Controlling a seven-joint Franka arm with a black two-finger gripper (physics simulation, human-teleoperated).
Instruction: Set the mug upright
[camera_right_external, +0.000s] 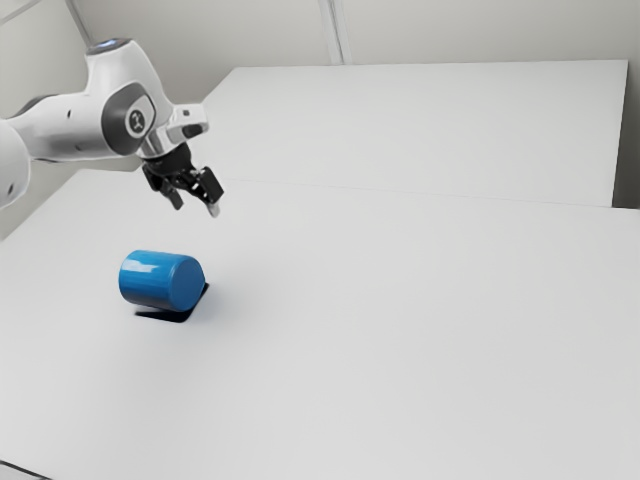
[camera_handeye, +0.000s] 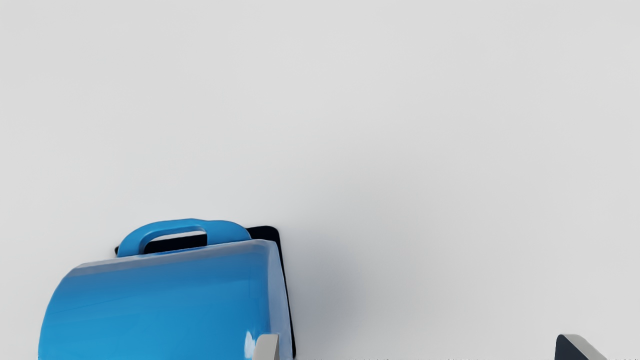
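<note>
The gripper (camera_right_external: 196, 207) hangs above the table in the exterior view, higher than the blue mug (camera_right_external: 160, 281) and apart from it. The mug lies on its side, its closed round end facing the exterior view's right. In the wrist view the mug (camera_handeye: 160, 305) has its handle (camera_handeye: 227, 231) out to one side, low over its dark shadow. The gripper (camera_handeye: 417, 347) is open, its fingers wide apart with bare table between them; one fingertip overlaps the edge of the mug's end in that view.
A white table (camera_right_external: 400, 340) extends around the mug. Behind it stands a pale raised panel or surface (camera_right_external: 430, 130). A thin dark cable (camera_right_external: 22, 469) shows at the exterior view's lower left corner.
</note>
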